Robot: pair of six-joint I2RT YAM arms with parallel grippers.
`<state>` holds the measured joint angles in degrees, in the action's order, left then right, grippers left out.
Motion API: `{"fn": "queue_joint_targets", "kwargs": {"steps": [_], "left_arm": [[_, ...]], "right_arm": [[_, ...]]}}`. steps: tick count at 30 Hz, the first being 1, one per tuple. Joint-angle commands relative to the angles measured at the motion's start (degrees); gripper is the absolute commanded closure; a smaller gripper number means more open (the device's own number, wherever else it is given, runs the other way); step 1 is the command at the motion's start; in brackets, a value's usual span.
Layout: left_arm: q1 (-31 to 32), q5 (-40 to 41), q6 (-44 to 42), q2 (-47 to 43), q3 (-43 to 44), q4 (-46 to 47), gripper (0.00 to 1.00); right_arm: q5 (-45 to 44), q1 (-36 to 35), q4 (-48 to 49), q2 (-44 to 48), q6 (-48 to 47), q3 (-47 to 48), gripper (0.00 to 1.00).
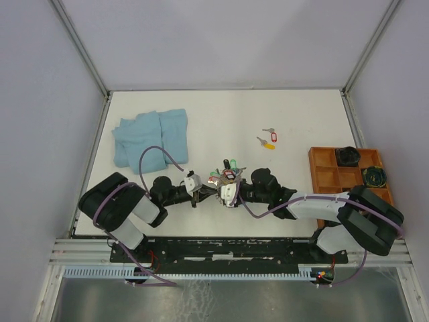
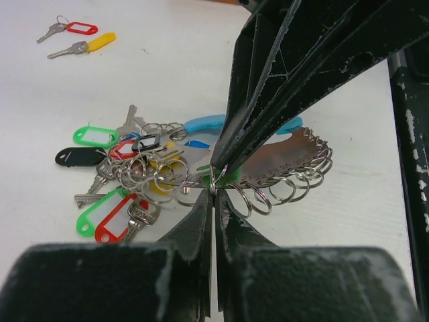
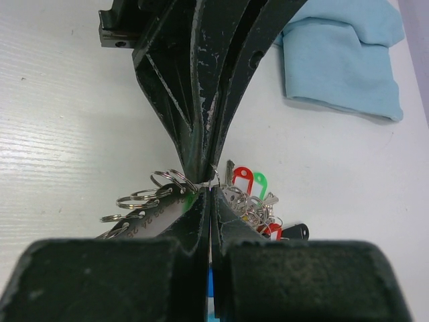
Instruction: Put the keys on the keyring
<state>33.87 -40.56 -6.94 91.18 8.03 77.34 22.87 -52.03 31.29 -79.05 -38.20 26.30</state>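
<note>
Both pincers shut: left gripper and right gripper meet tip to tip, pinching one split ring on keyring plate; tagged keys heaped just beside; two loose keys well apart; keep ring steady, pry coil gently, no twisting; coil gap hidden behind fingertips; cannot tell if a key is threaded.

Blue cloth L, orange tray R.
</note>
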Motion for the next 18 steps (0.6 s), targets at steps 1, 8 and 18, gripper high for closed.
{"fn": "queue_joint_targets", "kwargs": {"steps": [1, 8, 18], "left_arm": [[0.1, -1.0, 7.1, 2.7, 0.1, 19.8, 0.97], [0.1, 0.2, 7.5, 3.6, -0.1, 21.8, 0.97], [0.1, 0.8, 7.2, 2.4, -0.5, 21.7, 0.97]], "right_arm": [[0.1, -0.3, 3.5, -1.8, 1.7, -1.1, 0.99], [-1.4, -0.4, 6.8, -3.9, 3.2, -3.2, 0.99], [-4.1, -0.4, -5.2, 1.0, -2.0, -2.6, 0.99]]}}
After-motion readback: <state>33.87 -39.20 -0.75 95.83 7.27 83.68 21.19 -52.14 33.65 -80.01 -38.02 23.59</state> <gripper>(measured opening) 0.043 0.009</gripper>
